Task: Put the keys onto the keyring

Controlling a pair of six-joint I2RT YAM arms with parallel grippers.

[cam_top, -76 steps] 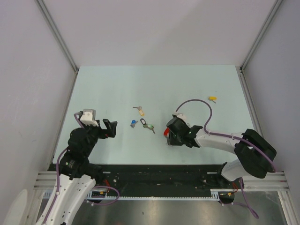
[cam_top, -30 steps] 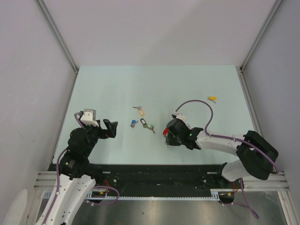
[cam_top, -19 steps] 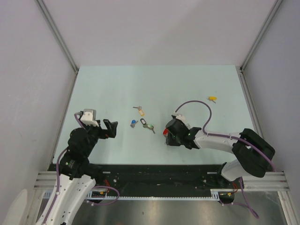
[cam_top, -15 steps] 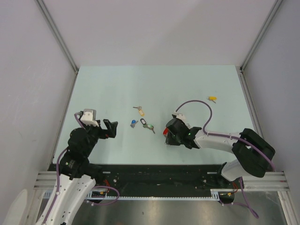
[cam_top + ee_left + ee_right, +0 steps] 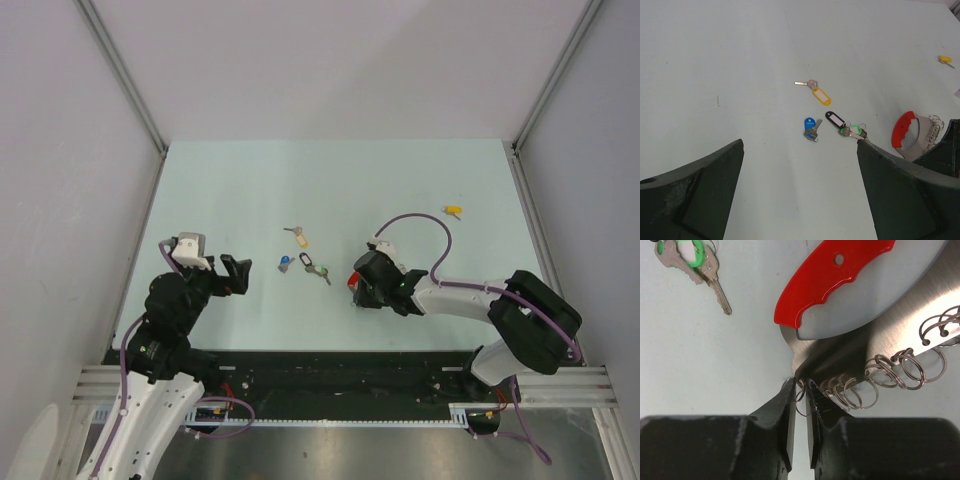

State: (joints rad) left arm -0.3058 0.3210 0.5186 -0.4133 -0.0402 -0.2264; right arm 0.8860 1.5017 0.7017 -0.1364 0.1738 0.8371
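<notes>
Pale mint-green table [image 5: 250, 190], matte, boxed in by plain white walls [image 5: 330, 60] on three sides, with aluminium rails [image 5: 125, 75] up the corners.

Left tool [image 5: 800, 145] released, spread wide, hanging over the near-left table and touching nothing.

Right tool [image 5: 800, 390] clenched narrowly on the end split ring of the keyring [image 5: 840, 270]. Keyring flat on the table right of centre: red arc, steel plate, row of wire rings.

Keys loose to its left: green-tagged key [image 5: 690, 255] just beside, black-tagged key [image 5: 836, 119] touching that, then blue key [image 5: 810, 125] and yellow-tagged key [image 5: 821, 96] farther off. Small yellow key [image 5: 454, 211] well apart at far right.
</notes>
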